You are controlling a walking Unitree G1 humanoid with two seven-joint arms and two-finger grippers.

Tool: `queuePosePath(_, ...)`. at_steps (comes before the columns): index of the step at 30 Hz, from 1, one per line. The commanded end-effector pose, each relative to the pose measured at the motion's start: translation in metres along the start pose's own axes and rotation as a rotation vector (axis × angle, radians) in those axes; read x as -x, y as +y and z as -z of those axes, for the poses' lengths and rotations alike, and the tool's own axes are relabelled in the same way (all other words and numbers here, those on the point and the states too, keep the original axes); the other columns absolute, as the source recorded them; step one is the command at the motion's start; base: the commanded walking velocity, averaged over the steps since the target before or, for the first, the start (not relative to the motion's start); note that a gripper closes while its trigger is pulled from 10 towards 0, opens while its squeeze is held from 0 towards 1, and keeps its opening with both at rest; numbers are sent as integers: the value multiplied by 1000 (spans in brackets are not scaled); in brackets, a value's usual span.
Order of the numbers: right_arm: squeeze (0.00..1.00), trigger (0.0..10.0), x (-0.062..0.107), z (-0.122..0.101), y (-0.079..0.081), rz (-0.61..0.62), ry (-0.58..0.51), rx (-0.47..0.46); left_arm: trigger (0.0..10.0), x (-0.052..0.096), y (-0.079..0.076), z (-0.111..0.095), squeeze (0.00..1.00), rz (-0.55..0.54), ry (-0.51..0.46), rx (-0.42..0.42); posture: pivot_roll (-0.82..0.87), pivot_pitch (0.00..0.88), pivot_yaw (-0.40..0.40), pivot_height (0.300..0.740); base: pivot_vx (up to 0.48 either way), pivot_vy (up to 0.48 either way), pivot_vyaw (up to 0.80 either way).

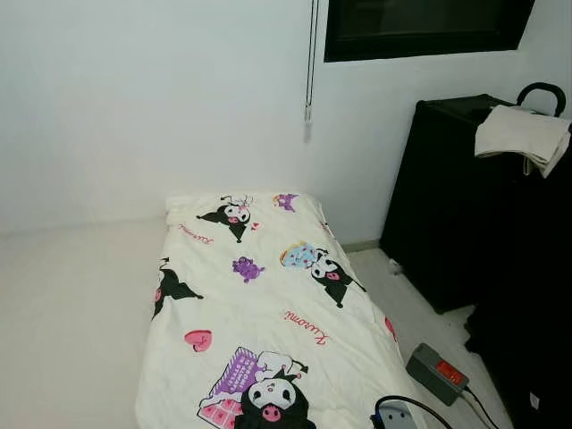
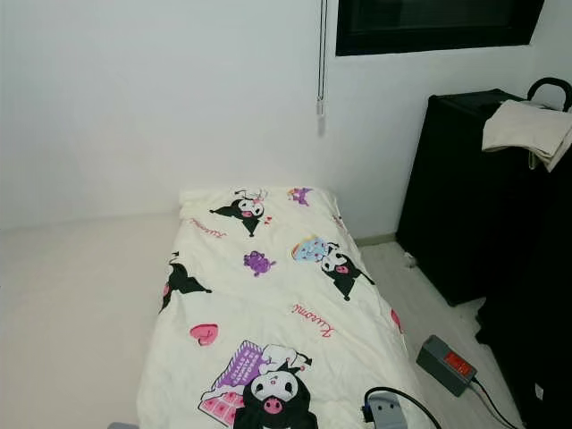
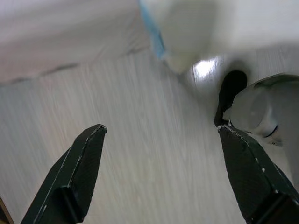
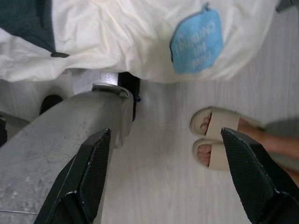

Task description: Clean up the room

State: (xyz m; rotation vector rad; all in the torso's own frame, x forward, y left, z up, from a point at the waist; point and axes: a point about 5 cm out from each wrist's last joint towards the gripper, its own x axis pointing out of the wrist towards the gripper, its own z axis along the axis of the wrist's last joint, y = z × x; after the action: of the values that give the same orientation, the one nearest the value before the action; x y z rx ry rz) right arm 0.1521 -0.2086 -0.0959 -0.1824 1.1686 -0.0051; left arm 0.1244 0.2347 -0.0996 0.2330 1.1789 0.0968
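Note:
A low bed with a cream quilt [image 1: 259,304] printed with black and purple cartoon figures lies ahead of me, running back to the white wall. The quilt is spread flat over it. My left gripper [image 3: 161,172] hangs open over pale wood floor, with nothing between its fingers. My right gripper [image 4: 166,175] is open too, pointing down at the floor beside the quilt's hanging edge [image 4: 140,42].
A black cabinet [image 1: 447,197] stands right of the bed, a folded pale cloth [image 1: 523,136] on it. A grey box with a red label [image 1: 438,371] and black cable lies on the floor nearby. A person's feet in beige slippers [image 4: 219,137] stand close to my right gripper.

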Motion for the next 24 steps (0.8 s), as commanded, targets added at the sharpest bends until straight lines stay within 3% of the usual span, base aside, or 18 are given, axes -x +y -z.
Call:
queuePosePath(1,0,10000,0,-3,0,-1,-12,18,10000,0,-5,2,0,14,12,-8,-19,0,-44,740,-307,0,775)
queuePosePath(14,0,10000,2,15,-8,14,13,28,10000,1,-10,7,0,25,28,-3,-43,0,-38,740,-309,0,773)
queuePosePath(24,0,10000,1,10,-11,34,12,17,10000,1,-7,7,0,25,26,-14,-51,0,-26,740,-311,0,0)
